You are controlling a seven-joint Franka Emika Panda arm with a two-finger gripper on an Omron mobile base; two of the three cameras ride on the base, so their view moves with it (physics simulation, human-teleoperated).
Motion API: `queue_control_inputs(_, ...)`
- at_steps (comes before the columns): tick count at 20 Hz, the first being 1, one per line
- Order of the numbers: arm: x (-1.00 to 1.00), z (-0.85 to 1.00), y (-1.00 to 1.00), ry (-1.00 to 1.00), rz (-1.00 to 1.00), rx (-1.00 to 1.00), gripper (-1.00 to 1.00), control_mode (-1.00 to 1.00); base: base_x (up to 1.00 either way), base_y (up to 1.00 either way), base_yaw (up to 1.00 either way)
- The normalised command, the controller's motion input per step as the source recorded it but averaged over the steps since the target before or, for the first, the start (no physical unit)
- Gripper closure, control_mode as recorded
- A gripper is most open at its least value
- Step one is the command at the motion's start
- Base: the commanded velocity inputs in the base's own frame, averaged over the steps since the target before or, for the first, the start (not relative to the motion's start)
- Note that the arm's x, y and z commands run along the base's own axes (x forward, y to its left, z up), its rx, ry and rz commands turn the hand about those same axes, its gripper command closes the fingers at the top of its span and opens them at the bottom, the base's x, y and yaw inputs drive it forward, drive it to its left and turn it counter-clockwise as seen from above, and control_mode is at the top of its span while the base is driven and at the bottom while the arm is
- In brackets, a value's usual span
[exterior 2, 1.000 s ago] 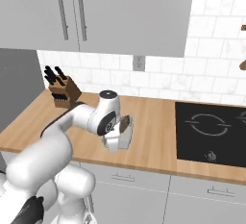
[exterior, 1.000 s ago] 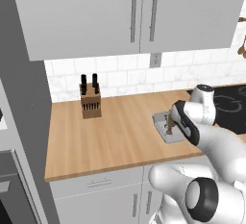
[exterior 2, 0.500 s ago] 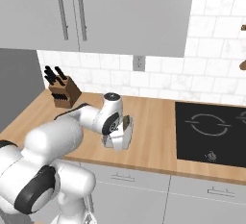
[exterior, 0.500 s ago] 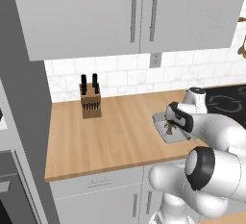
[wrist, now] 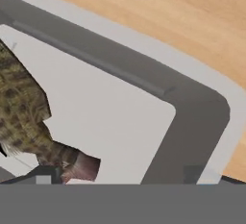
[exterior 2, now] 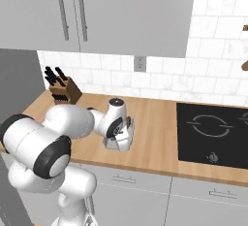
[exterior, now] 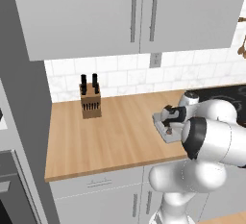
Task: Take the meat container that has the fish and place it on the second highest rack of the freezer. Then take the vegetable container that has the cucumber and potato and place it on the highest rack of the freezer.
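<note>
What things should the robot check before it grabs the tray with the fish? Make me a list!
1. Right tray: the fish lies in the grey tray. Ok.
2. End effector is over the tray. Ok.
3. Jaws wide enough to go over the rim: open. Ok.
4. Tray sits flat on the wooden counter. Ok.
5. Fingers lined up on the tray's wall: one on each side. Ok.
6. Knife block stands far from the tray. Ok.
</note>
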Motion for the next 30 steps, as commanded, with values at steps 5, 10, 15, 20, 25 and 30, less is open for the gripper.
queue_control_inputs(5,0.20,-0.22,0.00,0.00,0.05,0.00,1.00,-1.00,0.00,0.00,0.00)
queue_control_inputs(10,0.06,0.00,0.00,0.00,0.00,0.00,1.00,-1.00,0.00,0.00,0.00)
queue_control_inputs(15,-0.37,0.04,0.00,-0.27,0.08,-0.01,1.00,-1.00,0.00,0.00,0.00)
queue_control_inputs(20,-0.60,0.67,0.09,-0.33,0.24,-0.01,1.00,-1.00,0.00,0.00,0.00)
queue_control_inputs(25,-0.32,0.96,0.68,-0.03,0.11,-0.03,1.00,-1.00,0.00,0.00,0.00)
queue_control_inputs(30,-0.26,0.87,0.91,0.09,0.02,0.00,1.00,-1.00,0.00,0.00,0.00)
